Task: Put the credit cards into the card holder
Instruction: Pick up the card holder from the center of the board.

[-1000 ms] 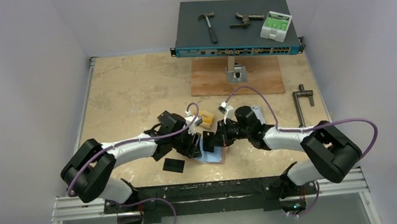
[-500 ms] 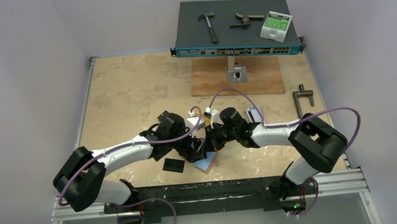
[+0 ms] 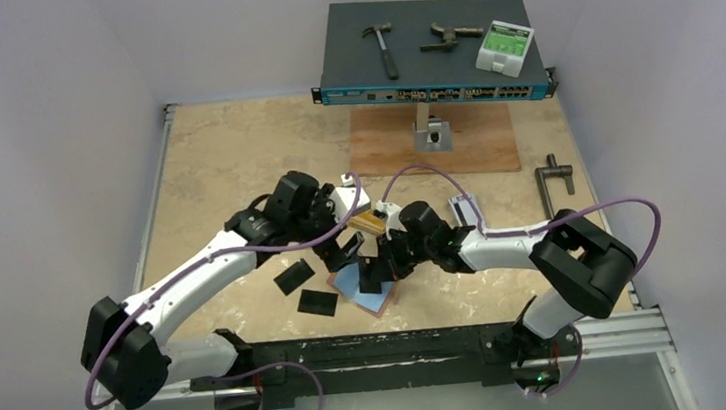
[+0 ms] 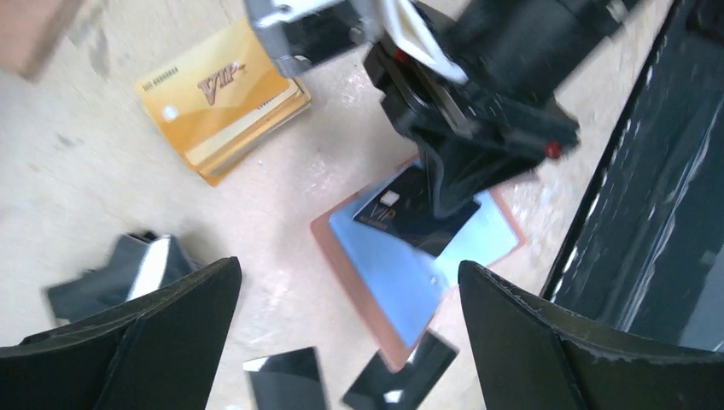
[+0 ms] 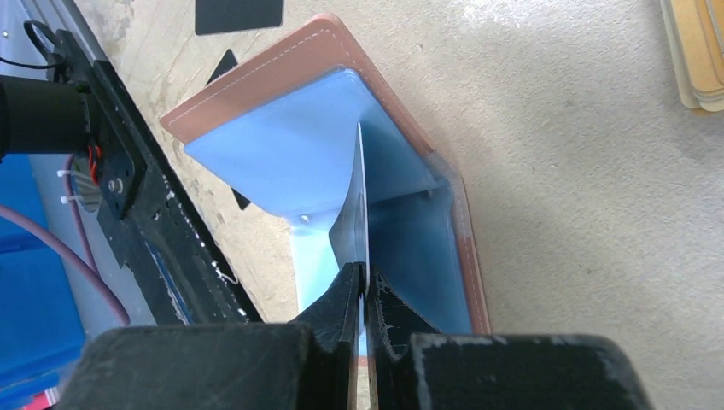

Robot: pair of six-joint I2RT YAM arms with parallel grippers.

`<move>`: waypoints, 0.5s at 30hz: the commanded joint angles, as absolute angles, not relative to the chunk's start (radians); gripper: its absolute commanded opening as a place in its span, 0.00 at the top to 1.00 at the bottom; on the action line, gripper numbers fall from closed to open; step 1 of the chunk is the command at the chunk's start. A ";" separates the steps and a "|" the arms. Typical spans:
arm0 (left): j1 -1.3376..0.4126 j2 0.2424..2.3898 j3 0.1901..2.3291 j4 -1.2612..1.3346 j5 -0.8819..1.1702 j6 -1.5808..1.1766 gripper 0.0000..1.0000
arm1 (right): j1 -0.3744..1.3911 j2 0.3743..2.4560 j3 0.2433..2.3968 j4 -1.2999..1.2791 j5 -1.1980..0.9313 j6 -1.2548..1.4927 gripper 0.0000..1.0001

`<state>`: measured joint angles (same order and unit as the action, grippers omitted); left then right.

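The card holder [image 3: 376,302] lies open near the table's front edge, salmon-pink outside and light blue inside [image 5: 282,137]. My right gripper [image 5: 365,290] is shut on a black credit card [image 5: 362,196], held edge-on over the holder's blue fold. From the left wrist view the same card [image 4: 410,209] hangs above the holder [image 4: 401,278]. My left gripper [image 4: 348,269] stands wide open above the holder's left edge with nothing between its fingers. An orange-gold stack [image 3: 371,222] lies just behind. Loose black cards [image 3: 293,275] [image 3: 318,302] lie left of the holder.
A silver-grey card stack [image 3: 462,206] sits by the right forearm. At the back stand a network switch [image 3: 432,73] with a hammer [image 3: 381,48] on it, and a wooden board [image 3: 433,143]. A metal handle [image 3: 553,187] lies at the right. A black rail [image 3: 372,345] borders the front edge.
My left gripper has opened wide and pulled back up from the holder. My right gripper has moved only slightly with the black card, over the open holder.
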<state>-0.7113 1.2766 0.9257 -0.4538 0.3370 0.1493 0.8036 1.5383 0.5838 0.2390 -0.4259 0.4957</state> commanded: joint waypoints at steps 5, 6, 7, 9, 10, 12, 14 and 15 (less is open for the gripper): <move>-0.636 1.146 0.884 -0.646 0.608 1.176 0.01 | 0.808 1.486 0.639 0.054 -0.312 0.404 1.00; -0.621 1.155 0.866 -0.634 0.624 1.293 0.02 | 0.808 1.485 0.644 0.051 -0.311 0.403 1.00; -0.609 1.167 0.853 -0.620 0.630 1.393 0.03 | 0.808 1.486 0.651 0.049 -0.311 0.405 1.00; -0.578 1.198 0.834 -0.577 0.655 1.555 0.04 | 0.808 1.491 0.662 0.044 -0.313 0.403 1.00; -0.566 1.213 0.827 -0.561 0.665 1.627 0.04 | 0.808 1.494 0.667 0.042 -0.314 0.402 1.00; -0.544 1.237 0.803 -0.545 0.700 1.783 0.05 | 0.808 1.496 0.674 0.045 -0.320 0.402 1.00; -0.523 1.249 0.765 -0.506 0.749 1.921 0.05 | 0.808 1.497 0.680 0.043 -0.321 0.402 1.00; -0.517 1.256 0.756 -0.494 0.772 1.976 0.05 | 0.809 1.498 0.682 0.042 -0.321 0.402 1.00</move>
